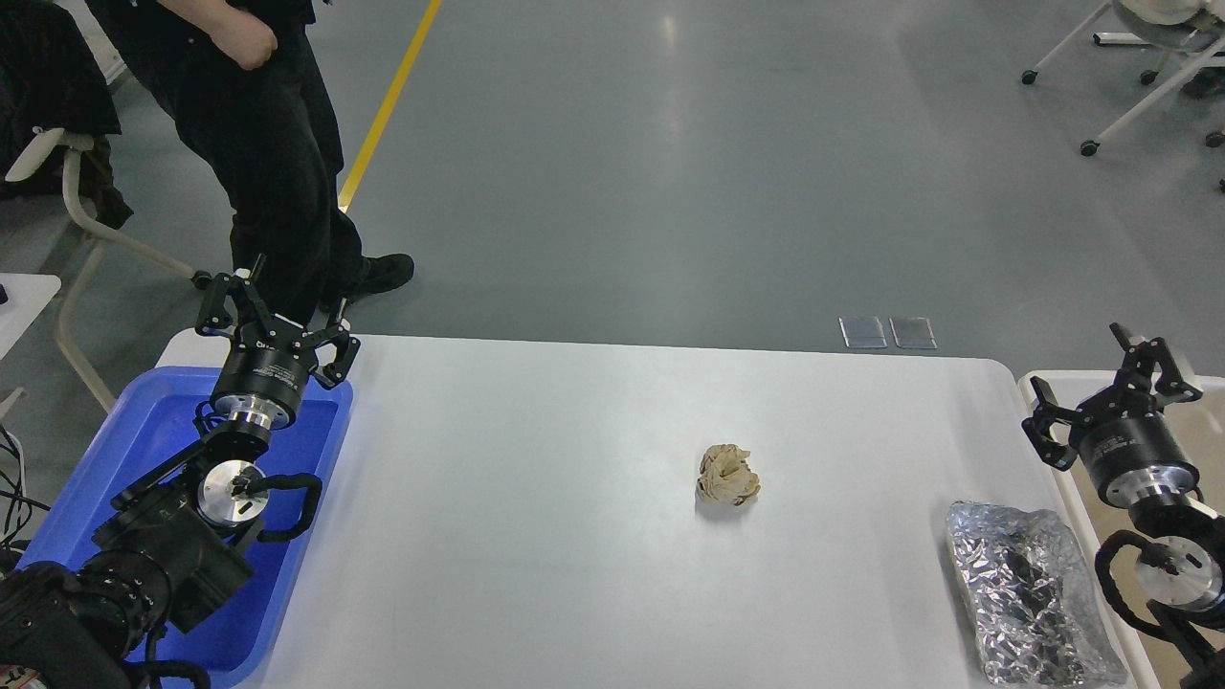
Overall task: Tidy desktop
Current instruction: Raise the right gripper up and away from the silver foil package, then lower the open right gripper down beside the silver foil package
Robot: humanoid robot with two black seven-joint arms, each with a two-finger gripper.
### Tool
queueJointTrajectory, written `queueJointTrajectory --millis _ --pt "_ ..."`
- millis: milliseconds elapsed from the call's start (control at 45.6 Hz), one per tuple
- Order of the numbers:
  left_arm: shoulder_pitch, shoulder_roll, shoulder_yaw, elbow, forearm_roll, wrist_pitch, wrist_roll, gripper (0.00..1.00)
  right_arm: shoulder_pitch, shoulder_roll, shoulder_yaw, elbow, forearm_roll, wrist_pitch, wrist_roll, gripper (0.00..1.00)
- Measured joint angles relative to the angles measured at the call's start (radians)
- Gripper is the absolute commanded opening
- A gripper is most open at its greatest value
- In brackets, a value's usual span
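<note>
The white desktop (536, 536) fills the middle of the head view. A crumpled beige paper ball (727, 476) lies on it right of centre. A crinkled silver foil bag (1029, 593) lies near the front right edge. My left gripper (273, 306) is open and empty above the far end of the blue tray (115, 450). My right gripper (1110, 378) is open and empty over the beige bin (1062, 381), behind the foil bag.
A person in black (278, 144) stands just beyond the table's far left corner, next to a chair (77, 211). Two floor plates (887, 332) lie beyond the far edge. Wheeled chair legs (1129, 86) stand at the far right.
</note>
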Motion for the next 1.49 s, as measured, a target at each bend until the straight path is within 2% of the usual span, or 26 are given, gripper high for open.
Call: queueJointTrajectory --millis 395,636,768,1053,1206,1491 --pt "0.001 0.0 0.0 0.0 0.0 0.0 0.0 1.0 0.021 -0.046 -0.003 -0.007 0.0 -0.008 0.0 0.99" --pt "0.001 0.0 0.0 0.0 0.0 0.0 0.0 1.0 0.043 -0.13 -0.072 0.001 -0.003 -0.016 -0.001 0.99" --pt "0.0 0.0 0.0 0.0 0.0 0.0 0.0 1.0 0.078 -0.217 -0.198 0.019 -0.038 -0.02 -0.003 0.99" --pt "0.0 0.0 0.0 0.0 0.0 0.0 0.0 1.0 0.285 -0.434 -0.686 0.052 -0.254 -0.028 -0.005 0.99" --pt "0.0 0.0 0.0 0.0 0.0 0.0 0.0 1.0 0.386 -0.521 -0.883 0.076 -0.409 -0.024 -0.005 0.99" --pt "0.0 0.0 0.0 0.0 0.0 0.0 0.0 1.0 0.456 -0.598 -1.061 0.155 -0.828 -0.027 -0.004 0.99"
